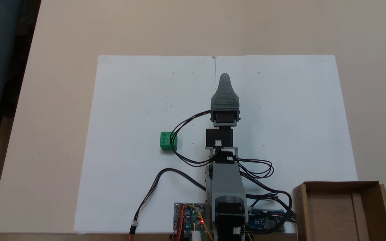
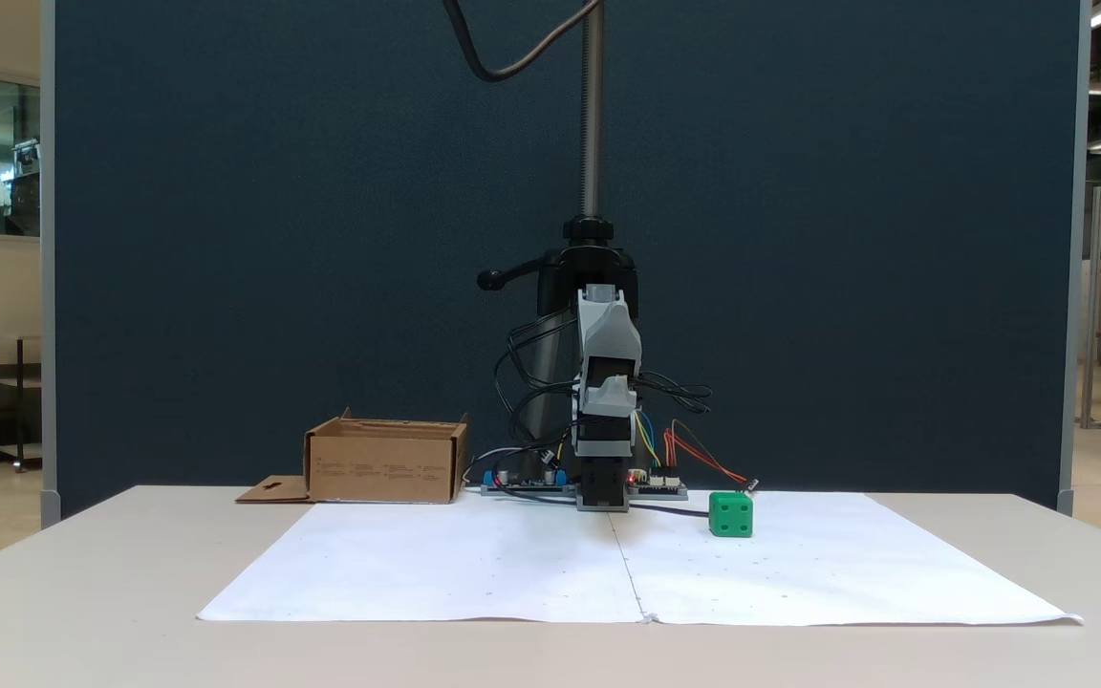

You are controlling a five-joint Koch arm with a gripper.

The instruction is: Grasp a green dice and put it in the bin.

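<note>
Here's the arm folded in over the middle of the white paper sheet [image 1: 273,100], and its grey pincer [image 1: 224,77] points toward twelve o'clock in the fixed view from above, right along the sheet's centre crease. Only one tapered tip shows from up there, and from the front the pincer [image 2: 605,397] is end-on and tucked against the arm, so I cannot tell whether the jaws are parted or together; nothing shows in its grip. The green dice [image 1: 168,141] sits on the paper at about nine o'clock from the arm's wrist, well apart from the pincer, with a black cable looping just beside it. From the front the green dice [image 2: 731,514] rests flat on the sheet, at about four o'clock from the arm's base. Over to the bin [image 1: 367,214]: the brown cardboard box sits at the five o'clock corner of the view from above, over the paper's lower right corner, its flap with the hanger cutout folded outward. Its floor, as far as it shows, is bare cardboard. From the front the bin [image 2: 386,463] stands at about nine o'clock from the arm's base.
</note>
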